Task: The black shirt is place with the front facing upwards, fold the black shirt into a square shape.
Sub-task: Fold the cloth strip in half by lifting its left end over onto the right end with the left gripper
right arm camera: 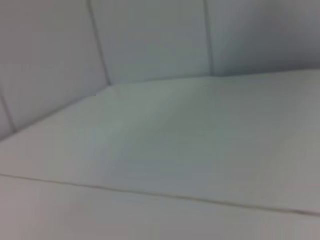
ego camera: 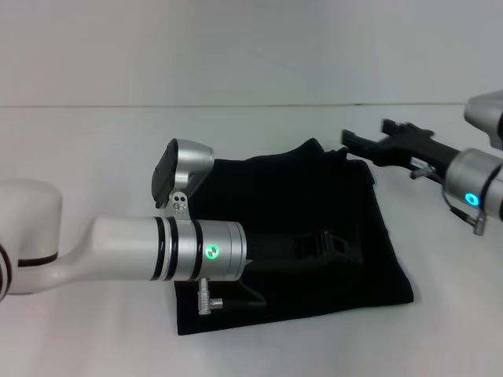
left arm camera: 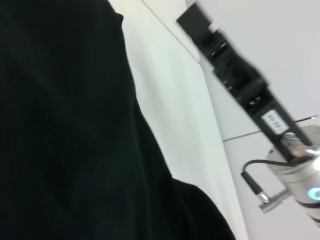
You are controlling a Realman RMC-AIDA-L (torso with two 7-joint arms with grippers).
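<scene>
The black shirt (ego camera: 314, 192) lies on the white table (ego camera: 94, 149) as a roughly square folded bundle with plain black cloth facing up; no lettering shows. My left arm reaches in from the left, and its gripper (ego camera: 318, 245) is low over the middle of the shirt, dark against the dark cloth. My right gripper (ego camera: 351, 141) hovers at the shirt's far right corner, just above the table. In the left wrist view the shirt (left arm camera: 60, 125) fills most of the picture, with the right gripper (left arm camera: 192, 20) beyond its edge. The right wrist view holds only bare table (right arm camera: 175, 140) and wall.
White table surface surrounds the shirt on all sides, with a white wall behind it. The left arm's silver wrist (ego camera: 208, 251) covers the shirt's near left part. The right arm's wrist (ego camera: 471, 184) sits at the right edge.
</scene>
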